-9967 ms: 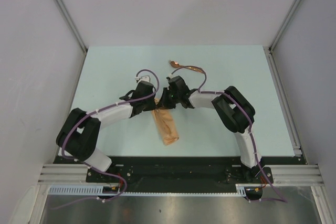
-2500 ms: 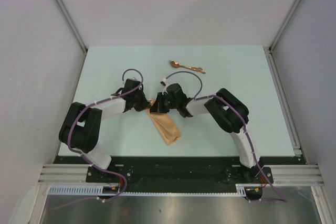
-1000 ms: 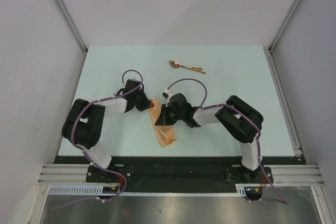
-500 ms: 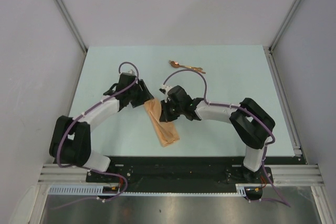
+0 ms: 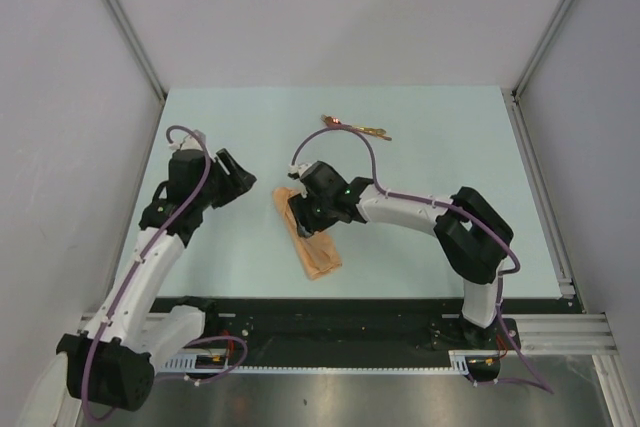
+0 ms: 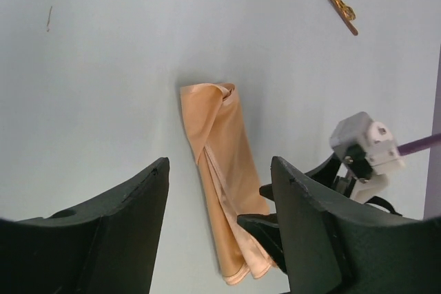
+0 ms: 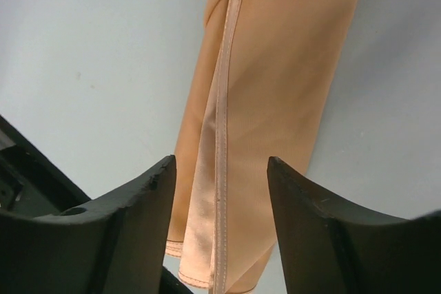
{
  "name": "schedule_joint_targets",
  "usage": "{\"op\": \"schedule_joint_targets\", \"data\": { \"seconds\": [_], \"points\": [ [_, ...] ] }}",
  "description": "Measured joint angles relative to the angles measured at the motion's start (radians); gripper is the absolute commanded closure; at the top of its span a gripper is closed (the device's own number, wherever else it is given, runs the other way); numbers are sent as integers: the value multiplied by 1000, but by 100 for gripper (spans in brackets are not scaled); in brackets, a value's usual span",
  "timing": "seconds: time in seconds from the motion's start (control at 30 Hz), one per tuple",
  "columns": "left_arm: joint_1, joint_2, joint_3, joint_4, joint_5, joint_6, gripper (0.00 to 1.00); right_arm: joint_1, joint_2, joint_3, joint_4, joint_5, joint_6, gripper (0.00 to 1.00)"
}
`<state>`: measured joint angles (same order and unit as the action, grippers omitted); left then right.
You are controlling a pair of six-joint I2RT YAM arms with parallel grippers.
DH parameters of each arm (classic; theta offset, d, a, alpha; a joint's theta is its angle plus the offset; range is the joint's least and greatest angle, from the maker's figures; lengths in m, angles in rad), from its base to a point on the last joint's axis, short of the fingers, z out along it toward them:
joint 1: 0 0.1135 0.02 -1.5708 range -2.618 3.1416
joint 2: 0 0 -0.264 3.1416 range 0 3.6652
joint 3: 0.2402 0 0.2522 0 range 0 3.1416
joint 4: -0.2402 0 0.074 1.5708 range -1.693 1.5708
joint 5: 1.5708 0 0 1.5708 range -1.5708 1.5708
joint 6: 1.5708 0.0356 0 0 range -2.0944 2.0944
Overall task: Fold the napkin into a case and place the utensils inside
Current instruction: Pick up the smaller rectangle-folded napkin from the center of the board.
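Under right hand (image 7: 219, 170), folded napkin (image 7: 289, 67)

Pale green table (image 5: 450, 137), grey walls (image 5: 330, 17) on three sides; aluminium rail (image 5: 120, 328), steel sheet (image 5: 330, 402) along near edge.

Narrow folded napkin (image 5: 320, 252) flat, utensils (image 5: 356, 128) apart

The utensils (image 5: 355, 127) lie behind the napkin (image 5: 320, 252) on the table (image 5: 440, 147).
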<state>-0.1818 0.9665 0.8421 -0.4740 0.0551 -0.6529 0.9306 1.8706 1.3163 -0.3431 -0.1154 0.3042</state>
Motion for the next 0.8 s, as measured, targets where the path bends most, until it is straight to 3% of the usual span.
{"op": "schedule_joint_targets", "data": {
  "seconds": [0.17, 0.4, 0.6, 0.8],
  "points": [
    [5, -41, -19, -26, 14, 19, 35, 59, 50, 45, -86, 66, -14, 29],
    [8, -46, -59, -46, 61, 26, 35, 139, 130, 114, -175, 166, -22, 29],
    [10, -66, -61, -53, 81, 26, 35, 190, 193, 195, -240, 271, -16, 34],
    [24, -82, -61, -66, 78, 35, 34, 231, 248, 273, -311, 382, 26, 50]
  ]
}}
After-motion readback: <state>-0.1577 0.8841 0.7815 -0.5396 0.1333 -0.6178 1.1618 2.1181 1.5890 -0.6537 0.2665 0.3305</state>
